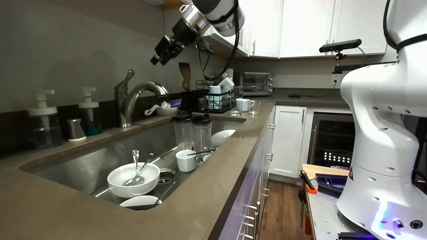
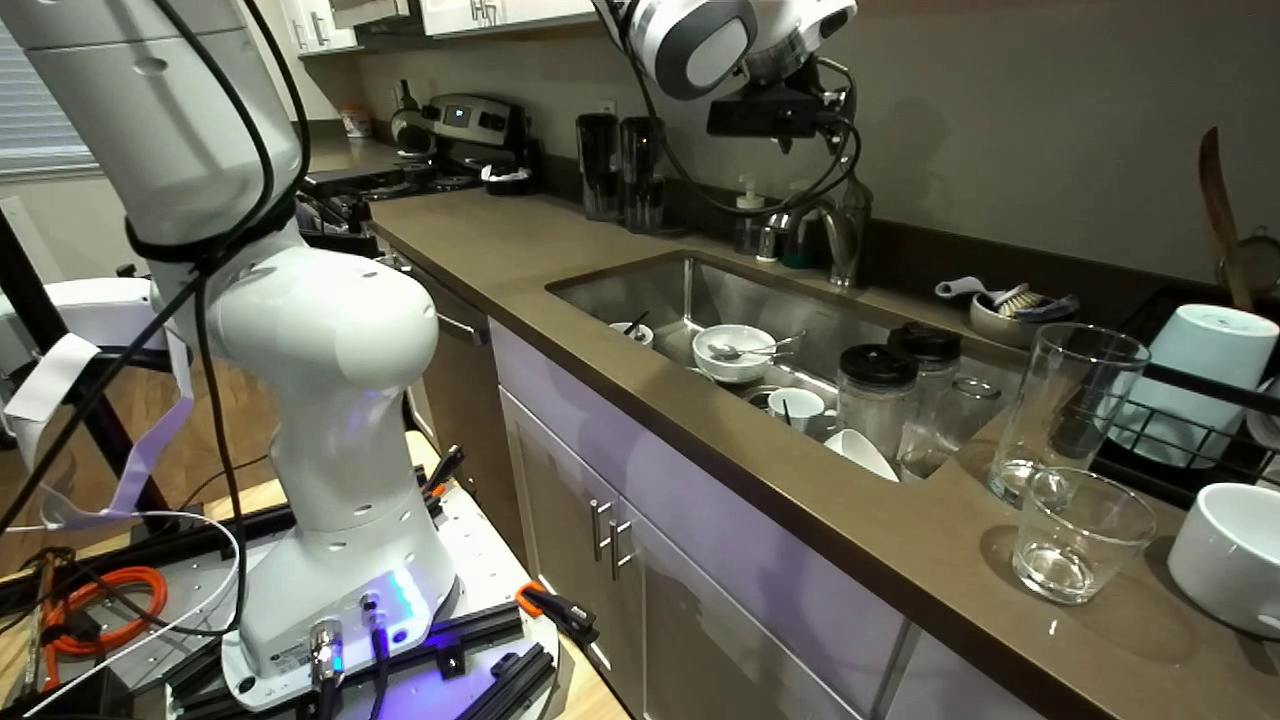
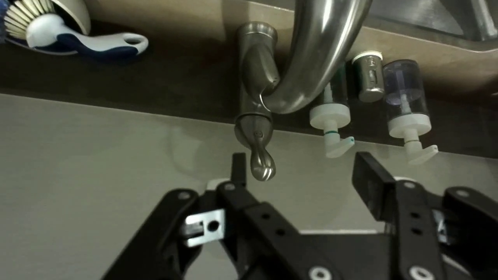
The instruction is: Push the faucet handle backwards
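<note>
The brushed-steel faucet stands behind the sink, and its slim lever handle points up from the body. In the wrist view, which stands upside down, the faucet handle appears between the fingers, close to the left one. The spout curves over the sink there. My gripper is open and empty, above and apart from the handle in an exterior view. The fingers also show wide apart in the wrist view. In an exterior view the faucet shows, but the wrist camera and cables partly cover the gripper and handle.
Two pump dispensers and a small metal cylinder stand beside the faucet. A bowl with a brush is on its other side. The sink holds bowls, cups and lidded jars. A dish rack and glasses stand farther along.
</note>
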Action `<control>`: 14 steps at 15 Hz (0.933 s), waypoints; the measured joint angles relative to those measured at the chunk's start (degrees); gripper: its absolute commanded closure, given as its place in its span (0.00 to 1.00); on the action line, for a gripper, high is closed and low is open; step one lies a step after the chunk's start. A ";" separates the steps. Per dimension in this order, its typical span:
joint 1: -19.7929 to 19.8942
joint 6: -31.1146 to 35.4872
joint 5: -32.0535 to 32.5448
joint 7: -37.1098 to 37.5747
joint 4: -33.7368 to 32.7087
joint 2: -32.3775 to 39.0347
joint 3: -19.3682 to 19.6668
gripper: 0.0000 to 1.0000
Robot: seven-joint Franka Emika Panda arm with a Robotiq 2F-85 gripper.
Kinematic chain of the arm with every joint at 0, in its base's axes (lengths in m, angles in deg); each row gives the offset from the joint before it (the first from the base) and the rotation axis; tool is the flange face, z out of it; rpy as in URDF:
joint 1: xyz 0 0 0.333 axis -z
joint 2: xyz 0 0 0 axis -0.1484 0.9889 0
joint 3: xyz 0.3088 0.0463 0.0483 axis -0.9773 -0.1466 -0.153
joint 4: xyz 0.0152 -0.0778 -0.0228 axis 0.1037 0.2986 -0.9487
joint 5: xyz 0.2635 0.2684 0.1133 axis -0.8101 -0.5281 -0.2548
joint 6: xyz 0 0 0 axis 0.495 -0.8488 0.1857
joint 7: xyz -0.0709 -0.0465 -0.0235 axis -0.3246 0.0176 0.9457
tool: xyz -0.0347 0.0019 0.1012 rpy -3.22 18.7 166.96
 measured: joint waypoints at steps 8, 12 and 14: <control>-5.12 -0.03 -19.06 -17.65 -7.29 8.87 4.54 1.00; -4.46 -1.11 -29.19 -26.14 -11.96 14.15 4.76 1.00; -3.52 -2.93 -33.66 -29.57 -14.75 16.94 4.67 1.00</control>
